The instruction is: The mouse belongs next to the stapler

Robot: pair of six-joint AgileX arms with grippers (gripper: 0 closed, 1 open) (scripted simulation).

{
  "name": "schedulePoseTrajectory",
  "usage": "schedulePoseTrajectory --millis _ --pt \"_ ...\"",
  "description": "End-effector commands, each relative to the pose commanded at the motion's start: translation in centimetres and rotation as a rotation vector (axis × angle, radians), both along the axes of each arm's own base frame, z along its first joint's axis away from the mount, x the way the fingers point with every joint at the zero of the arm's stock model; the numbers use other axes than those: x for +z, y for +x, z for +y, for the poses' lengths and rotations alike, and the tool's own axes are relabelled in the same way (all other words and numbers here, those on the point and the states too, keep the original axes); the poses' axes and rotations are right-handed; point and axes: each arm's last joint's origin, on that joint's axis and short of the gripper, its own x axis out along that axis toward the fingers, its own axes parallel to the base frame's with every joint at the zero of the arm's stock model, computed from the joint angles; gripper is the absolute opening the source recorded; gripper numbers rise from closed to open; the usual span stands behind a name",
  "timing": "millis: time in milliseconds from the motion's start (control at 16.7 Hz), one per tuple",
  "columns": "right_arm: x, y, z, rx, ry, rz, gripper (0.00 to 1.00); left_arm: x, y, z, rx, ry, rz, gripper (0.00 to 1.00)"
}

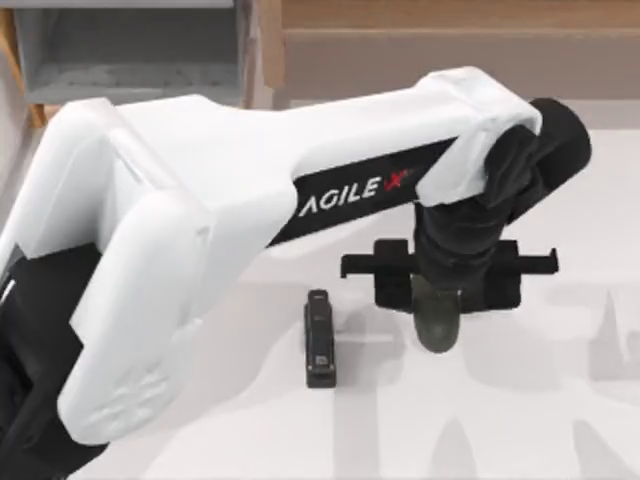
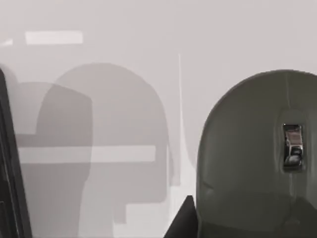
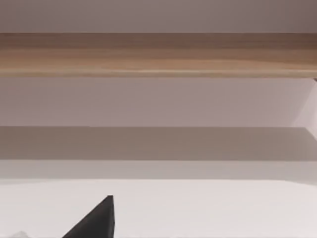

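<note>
Top view, left to right: my left arm (image 1: 200,230) is reaching across the table (image 1: 560,420) from the left edge toward the middle. The stapler (image 1: 320,338) is lying flat near the centre, its length running up and down the view, untouched. Just to its right, with bare table between them, the left gripper (image 1: 437,300) is pointing straight down with the mouse (image 1: 437,318) between its fingers; I am judging the claw to be closed on the mouse, whose rounded lower end is sticking out below the gripper body. In the left wrist view the mouse (image 2: 257,158) is sitting close against the camera, over pale table. Whether it is resting on the surface or hanging just above it, I cannot tell. My right arm is staying out of the work; I cannot tell its claw's state. Progress: the mouse is near the stapler, still to be set down and released.
</note>
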Motion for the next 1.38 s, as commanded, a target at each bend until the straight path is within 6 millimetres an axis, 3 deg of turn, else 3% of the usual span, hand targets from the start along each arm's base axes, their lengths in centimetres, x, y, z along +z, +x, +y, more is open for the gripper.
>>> schedulePoseTrajectory --millis 540,960,1200,1380 --pt "0.0 0.0 0.0 0.000 0.000 0.000 1.00 0.3 0.1 -0.1 -0.001 -0.026 -0.020 0.00" --pt "0.0 0.0 0.0 0.000 0.000 0.000 1.00 -2.6 -0.2 0.1 -0.002 0.028 0.032 0.00" --pt "0.0 0.0 0.0 0.000 0.000 0.000 1.00 -2.7 -0.2 0.1 -0.002 0.030 0.034 0.00" --pt "0.0 0.0 0.0 0.000 0.000 0.000 1.00 -2.7 -0.2 0.1 -0.002 0.030 0.034 0.23"
